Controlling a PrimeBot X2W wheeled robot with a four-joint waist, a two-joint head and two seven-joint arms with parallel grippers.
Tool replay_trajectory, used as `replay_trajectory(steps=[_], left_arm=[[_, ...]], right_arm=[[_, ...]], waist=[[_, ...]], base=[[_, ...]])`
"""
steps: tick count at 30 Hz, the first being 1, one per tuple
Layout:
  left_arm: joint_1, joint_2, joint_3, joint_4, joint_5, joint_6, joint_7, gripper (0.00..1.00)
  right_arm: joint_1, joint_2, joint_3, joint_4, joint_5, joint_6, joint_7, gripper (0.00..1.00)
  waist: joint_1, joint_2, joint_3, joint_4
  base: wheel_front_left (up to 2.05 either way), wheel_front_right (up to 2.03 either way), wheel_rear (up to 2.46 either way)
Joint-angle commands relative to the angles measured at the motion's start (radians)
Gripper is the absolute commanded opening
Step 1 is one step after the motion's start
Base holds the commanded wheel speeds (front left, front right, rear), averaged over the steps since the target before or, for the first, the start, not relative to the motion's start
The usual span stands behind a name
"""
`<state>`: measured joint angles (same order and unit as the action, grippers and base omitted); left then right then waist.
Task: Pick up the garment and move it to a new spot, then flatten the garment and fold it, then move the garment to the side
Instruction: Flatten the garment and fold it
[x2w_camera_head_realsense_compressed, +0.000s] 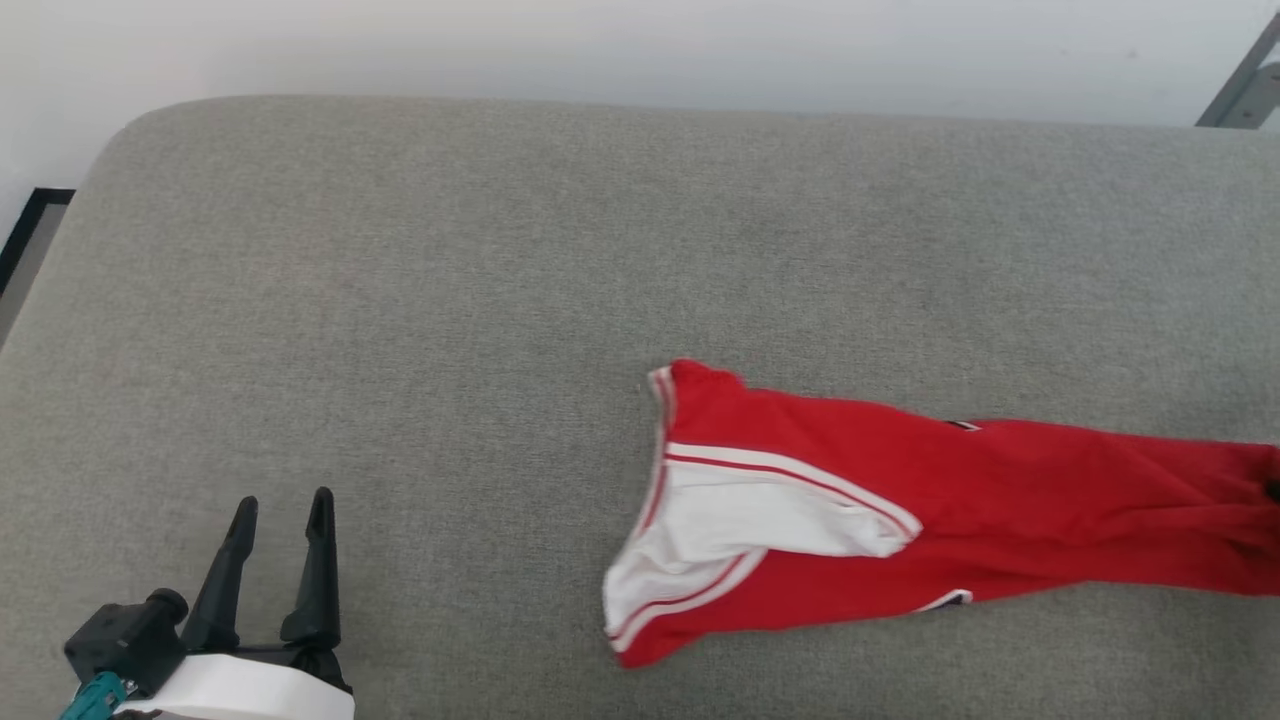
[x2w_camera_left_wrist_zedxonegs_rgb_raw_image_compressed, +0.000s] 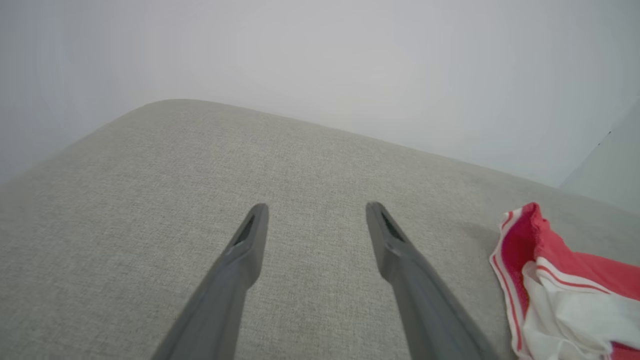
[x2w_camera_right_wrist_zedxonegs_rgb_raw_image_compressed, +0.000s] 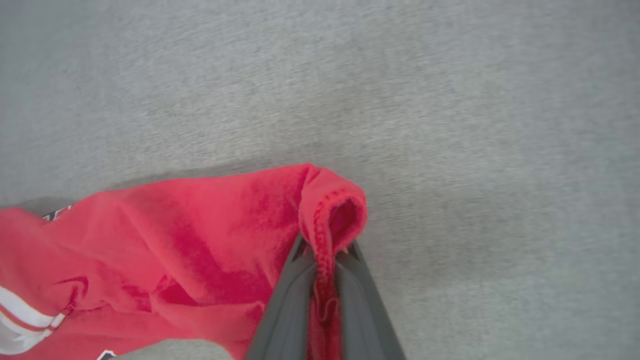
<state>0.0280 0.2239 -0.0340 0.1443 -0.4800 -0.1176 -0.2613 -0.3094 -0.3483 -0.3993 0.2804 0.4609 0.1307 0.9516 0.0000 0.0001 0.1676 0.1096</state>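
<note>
1. Lying stretched across the grey cushion (x2w_camera_head_realsense_compressed: 450, 300), the shirt (x2w_camera_head_realsense_compressed: 900, 500) sits at about four o'clock in the head view, running from near the middle out to the three o'clock edge.
2. Its white sleeve (x2w_camera_head_realsense_compressed: 740, 520), edged with red-and-white striped trim, forms the nine o'clock end of the cloth; the plain red body makes up the rest.
3. The right gripper (x2w_camera_right_wrist_zedxonegs_rgb_raw_image_compressed: 326, 247) is clenched on a rolled red hem of the shirt, the cloth pinched tight between its two dark fingers.
4. In the right wrist view a loop of that hem bulges just past the fingertips toward twelve o'clock, and the red cloth trails away toward eight o'clock with a shadow beneath its far edge.
5. The left gripper (x2w_camera_head_realsense_compressed: 285, 502) rests at seven o'clock in the head view, fingers spread wide over bare cushion, well apart from the shirt.
6. In the left wrist view the striped sleeve end lies at four o'clock, clear of both fingers.
7. A pale wall (x2w_camera_head_realsense_compressed: 600, 50) stands at twelve o'clock beyond the cushion.
</note>
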Motion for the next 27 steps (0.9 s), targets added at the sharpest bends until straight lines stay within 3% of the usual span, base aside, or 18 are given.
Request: replay_trajectory(steps=[1,9,19,27], left_arm=[[-0.003,-0.012,0.013,0.002,0.014,-0.007,-0.005,1.00],[-0.008,-0.044,0.022,-0.003,0.026,-0.013,-0.005,1.00],[-0.003,-0.032,-0.007,-0.010,0.010,-0.013,-0.005,1.00],[-0.041,-0.035,-0.050,0.010,-0.003,-0.014,-0.005,1.00]], right_arm=[[-0.018,-0.013,-0.007,0.010,-0.023,0.000,0.000,0.00],[-0.009,-0.001,0.059,-0.069,0.014,0.000,0.038,0.00],[0.077,0.084,0.271,-0.324,0.089,0.000,0.105,0.00],[0.023,0.171,0.446,-0.298,0.079,0.000,0.070,0.00]], waist=[[0.0000,-0.0001,0.003,-0.005],[0.0000,-0.0001,-0.003,-0.008],[0.0000,-0.0001,-0.008,0.038],[0.0000,-0.0001,0.000,0.109]], base=[[0.00,0.00,0.00],[0.00,0.00,0.00],[0.00,0.00,0.00],[0.00,0.00,0.00]])
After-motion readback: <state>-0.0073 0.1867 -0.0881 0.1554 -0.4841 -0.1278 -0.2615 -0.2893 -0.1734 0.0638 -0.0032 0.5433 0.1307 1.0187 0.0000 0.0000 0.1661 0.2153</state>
